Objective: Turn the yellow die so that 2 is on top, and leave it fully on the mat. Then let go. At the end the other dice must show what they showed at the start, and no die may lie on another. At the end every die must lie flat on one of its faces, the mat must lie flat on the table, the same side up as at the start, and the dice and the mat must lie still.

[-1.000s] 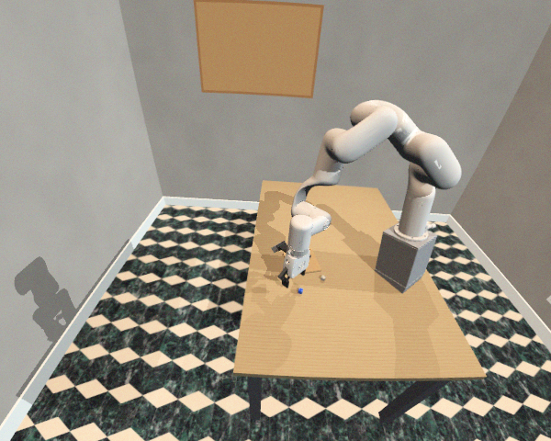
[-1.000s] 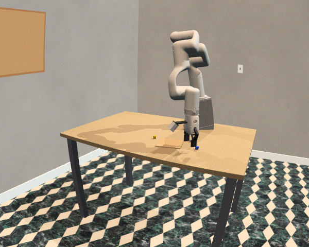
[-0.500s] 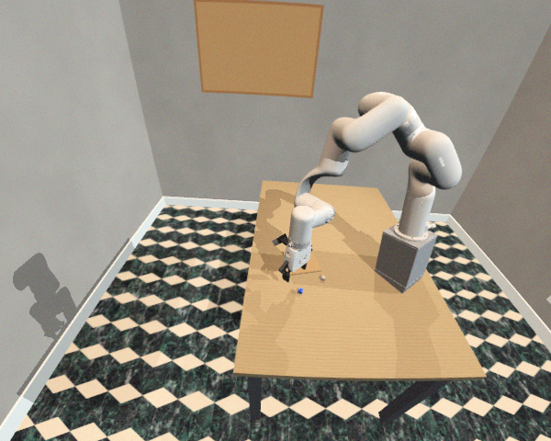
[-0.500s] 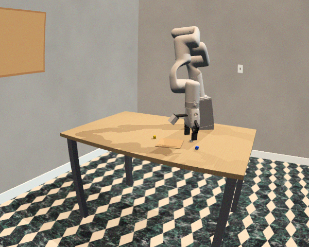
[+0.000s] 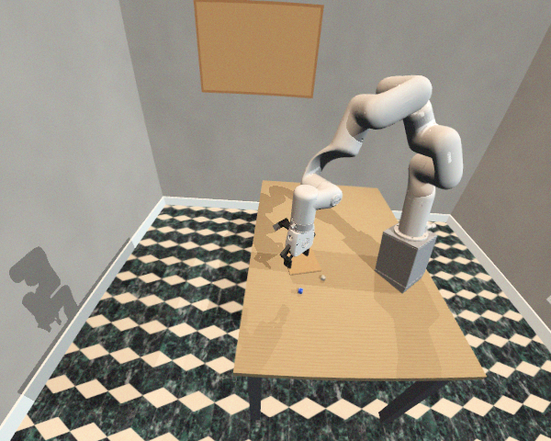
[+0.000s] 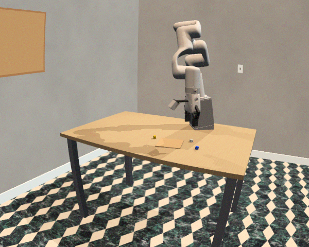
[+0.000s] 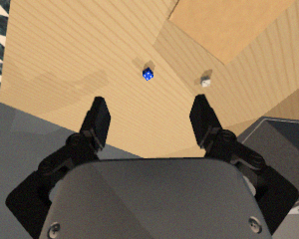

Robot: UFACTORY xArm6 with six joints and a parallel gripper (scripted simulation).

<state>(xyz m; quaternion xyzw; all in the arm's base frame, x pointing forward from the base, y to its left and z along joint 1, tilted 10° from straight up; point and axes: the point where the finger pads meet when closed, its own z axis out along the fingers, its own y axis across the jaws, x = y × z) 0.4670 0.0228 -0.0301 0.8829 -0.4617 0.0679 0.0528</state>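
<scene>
The yellow die [image 6: 154, 137] lies on the bare table, a little to the left of the tan mat [image 6: 170, 143] [image 5: 308, 266] [image 7: 229, 25] in the exterior view. The arm hides it in the top view, and the wrist view does not show it. Its top face is too small to read. The white die [image 5: 321, 277] [image 6: 191, 140] [image 7: 205, 82] and the blue die [image 5: 300, 290] [image 6: 196, 147] [image 7: 148, 74] lie on the table on the mat's other side. My gripper [image 5: 287, 259] [image 6: 192, 122] [image 7: 149, 106] is open and empty, raised well above the table.
The wooden table [image 5: 352, 332] [image 6: 117, 124] [image 7: 65, 50] carries the robot's grey base block [image 5: 404, 261] [image 6: 206, 117] at its far right side. The table edge shows well beyond the blue and white dice in the wrist view.
</scene>
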